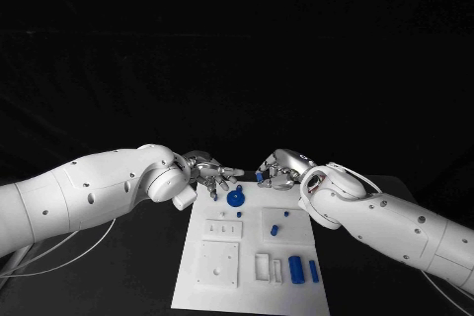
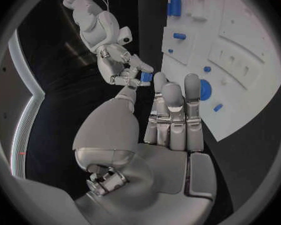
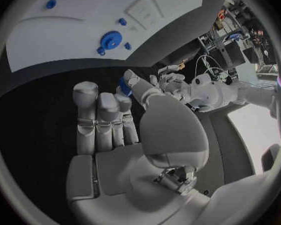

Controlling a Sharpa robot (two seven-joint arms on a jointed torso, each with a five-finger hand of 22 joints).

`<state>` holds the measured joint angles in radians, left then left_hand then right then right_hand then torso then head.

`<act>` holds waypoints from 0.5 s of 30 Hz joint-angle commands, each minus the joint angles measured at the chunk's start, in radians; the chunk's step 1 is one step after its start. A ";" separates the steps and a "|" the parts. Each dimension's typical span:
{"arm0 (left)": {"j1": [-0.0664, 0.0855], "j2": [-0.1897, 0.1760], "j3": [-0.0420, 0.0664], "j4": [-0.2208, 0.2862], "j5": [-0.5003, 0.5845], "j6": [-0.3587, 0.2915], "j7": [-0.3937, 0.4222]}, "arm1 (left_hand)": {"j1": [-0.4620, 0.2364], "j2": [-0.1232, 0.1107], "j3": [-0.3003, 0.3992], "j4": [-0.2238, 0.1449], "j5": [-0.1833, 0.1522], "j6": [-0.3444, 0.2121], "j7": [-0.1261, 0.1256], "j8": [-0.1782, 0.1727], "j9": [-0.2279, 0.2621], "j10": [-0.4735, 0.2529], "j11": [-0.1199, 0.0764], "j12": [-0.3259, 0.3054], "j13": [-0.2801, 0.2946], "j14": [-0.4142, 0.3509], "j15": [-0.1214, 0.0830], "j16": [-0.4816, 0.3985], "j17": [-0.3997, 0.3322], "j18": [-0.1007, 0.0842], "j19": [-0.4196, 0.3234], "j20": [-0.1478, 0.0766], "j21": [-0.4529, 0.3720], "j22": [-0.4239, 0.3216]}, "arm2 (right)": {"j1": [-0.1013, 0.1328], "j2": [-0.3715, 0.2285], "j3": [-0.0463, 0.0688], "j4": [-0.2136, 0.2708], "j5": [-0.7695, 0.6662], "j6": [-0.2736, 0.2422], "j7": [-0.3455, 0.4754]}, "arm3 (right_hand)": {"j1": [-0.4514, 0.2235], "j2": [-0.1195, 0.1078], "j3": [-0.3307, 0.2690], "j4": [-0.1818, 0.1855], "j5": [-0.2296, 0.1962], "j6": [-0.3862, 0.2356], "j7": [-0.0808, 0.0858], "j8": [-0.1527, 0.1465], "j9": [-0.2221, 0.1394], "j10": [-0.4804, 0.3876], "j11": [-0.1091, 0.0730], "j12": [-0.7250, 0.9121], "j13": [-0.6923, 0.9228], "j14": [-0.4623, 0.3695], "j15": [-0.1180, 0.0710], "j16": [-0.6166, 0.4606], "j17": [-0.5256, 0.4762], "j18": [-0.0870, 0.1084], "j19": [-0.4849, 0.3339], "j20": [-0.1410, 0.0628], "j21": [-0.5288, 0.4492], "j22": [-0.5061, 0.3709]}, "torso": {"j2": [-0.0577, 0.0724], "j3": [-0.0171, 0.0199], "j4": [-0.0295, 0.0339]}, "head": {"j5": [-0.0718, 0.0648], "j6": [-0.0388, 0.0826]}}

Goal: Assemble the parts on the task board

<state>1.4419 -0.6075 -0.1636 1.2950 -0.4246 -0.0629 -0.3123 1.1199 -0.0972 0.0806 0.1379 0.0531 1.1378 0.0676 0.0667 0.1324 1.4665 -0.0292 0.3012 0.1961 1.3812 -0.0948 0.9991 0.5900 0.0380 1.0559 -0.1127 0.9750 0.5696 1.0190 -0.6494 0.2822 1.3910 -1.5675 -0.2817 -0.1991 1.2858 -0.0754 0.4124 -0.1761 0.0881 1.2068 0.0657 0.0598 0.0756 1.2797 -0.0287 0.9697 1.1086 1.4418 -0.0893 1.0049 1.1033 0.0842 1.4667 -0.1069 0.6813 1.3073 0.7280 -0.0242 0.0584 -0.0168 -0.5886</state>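
The black table (image 1: 148,261) is carrying the white task board (image 1: 252,288) in its middle, with bare tabletop lying on either side. Both hands are hovering over the board's far edge. The left hand (image 1: 209,173) is holding nothing, fingers extended, just beside the blue gear (image 1: 236,197) sitting on the board. The right hand (image 1: 279,171) is pinching a small blue part (image 2: 145,76) above the middle of the board's far edge.
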 commanded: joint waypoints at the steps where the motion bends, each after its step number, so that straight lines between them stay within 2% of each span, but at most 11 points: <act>1: 0.002 0.011 -0.001 -0.004 -0.028 0.019 -0.050 | -0.005 -0.017 0.009 0.008 -0.003 -0.007 -0.002 -0.002 0.001 0.018 0.001 -0.013 -0.003 -0.019 0.005 -0.004 -0.006 0.009 -0.015 0.001 -0.005 0.000 | 0.000 0.007 -0.002 0.014 -0.063 0.004 -0.043 | -0.001 -0.009 -0.001 0.005 0.004 0.037 -0.005 0.004 -0.001 0.005 -0.004 -0.003 0.000 0.006 -0.004 0.006 0.002 -0.010 0.010 -0.005 0.003 0.078 | 0.001 -0.0007 -0.0009 | 0.004 0.001; 3: 0.001 0.016 -0.002 -0.009 -0.030 0.018 -0.055 | -0.004 -0.022 0.015 0.012 -0.004 -0.015 0.006 -0.003 -0.007 -0.015 0.015 -0.057 -0.025 -0.054 0.019 -0.061 -0.036 0.004 -0.043 0.013 -0.036 -0.016 | 0.000 0.012 -0.003 0.023 -0.078 0.002 -0.054 | -0.001 -0.009 -0.001 0.005 0.005 0.037 -0.005 0.004 -0.001 0.005 -0.004 -0.003 0.000 0.006 -0.004 0.007 0.002 -0.010 0.010 -0.006 0.003 0.078 | 0.002 0.0005 -0.0014 | 0.006 0.003; 4: 0.001 0.019 -0.002 -0.011 -0.031 0.017 -0.057 | -0.003 -0.027 0.017 0.014 -0.004 -0.017 0.005 -0.002 -0.021 0.001 0.020 -0.090 -0.046 -0.032 0.020 -0.096 -0.061 0.006 -0.039 0.018 -0.055 -0.028 | 0.000 0.014 -0.004 0.026 -0.083 0.001 -0.059 | -0.001 -0.010 -0.001 0.006 0.004 0.038 -0.005 0.004 -0.001 0.005 -0.004 -0.002 0.000 0.006 -0.004 0.008 0.003 -0.010 0.011 -0.006 0.005 0.079 | 0.002 0.0007 -0.0015 | 0.006 0.002; 7: 0.001 0.025 -0.003 -0.015 -0.031 0.011 -0.058 | -0.001 -0.020 0.017 0.012 -0.005 -0.010 0.007 -0.004 -0.055 0.031 0.017 -0.127 -0.068 -0.025 0.020 -0.107 -0.064 0.003 -0.027 0.017 -0.072 -0.037 | 0.001 0.021 -0.005 0.033 -0.094 0.000 -0.070 | -0.001 -0.011 -0.002 0.006 0.002 0.038 -0.006 0.004 -0.001 0.006 -0.005 -0.002 0.000 0.007 -0.004 0.010 0.005 -0.011 0.011 -0.006 0.006 0.079 | 0.002 -0.0002 -0.0026 | 0.006 0.002; 11: 0.001 0.034 -0.004 -0.017 -0.021 -0.005 -0.052 | 0.002 -0.018 0.016 0.009 -0.004 -0.013 0.008 -0.003 -0.063 0.032 0.018 -0.138 -0.073 -0.027 0.021 -0.110 -0.063 0.002 -0.026 0.017 -0.076 -0.037 | 0.001 0.028 -0.009 0.043 -0.102 0.002 -0.079 | -0.001 -0.013 -0.001 0.009 0.001 0.040 -0.006 0.004 -0.001 0.008 -0.006 -0.001 0.001 0.007 -0.004 0.013 0.007 -0.011 0.013 -0.006 0.008 0.079 | 0.003 -0.0021 -0.0013 | 0.006 0.000; 15: 0.001 0.039 -0.004 -0.018 -0.014 -0.023 -0.047 | 0.004 -0.018 0.014 0.005 -0.004 -0.019 0.010 -0.003 -0.063 0.030 0.020 -0.143 -0.075 -0.029 0.022 -0.112 -0.063 0.002 -0.027 0.018 -0.079 -0.037 | 0.002 0.033 -0.013 0.051 -0.104 0.007 -0.083 | -0.001 -0.014 -0.001 0.011 0.002 0.040 -0.007 0.004 -0.001 0.008 -0.006 -0.001 0.001 0.007 -0.004 0.012 0.008 -0.011 0.013 -0.006 0.009 0.080 | 0.003 -0.0012 -0.0014 | 0.007 -0.001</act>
<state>1.4418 -0.5713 -0.1678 1.2771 -0.4430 -0.0673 -0.3598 1.1183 -0.1132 0.0930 0.1502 0.0531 1.1217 0.0766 0.0667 0.0705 1.4632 -0.0143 0.1605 0.1222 1.3509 -0.0751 0.8937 0.5272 0.0381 1.0240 -0.0945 0.9021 0.5331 1.0201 -0.6176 0.2696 1.4388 -1.6420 -0.2821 -0.2606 1.2791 -0.0821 0.4113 -0.1695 0.0881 1.2153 0.0641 0.0609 0.0746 1.2852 -0.0338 0.9698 1.1087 1.4454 -0.0928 1.0140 1.1098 0.0842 1.4667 -0.1069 0.6862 1.3073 0.7305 -0.0252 0.0570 -0.0108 -0.5881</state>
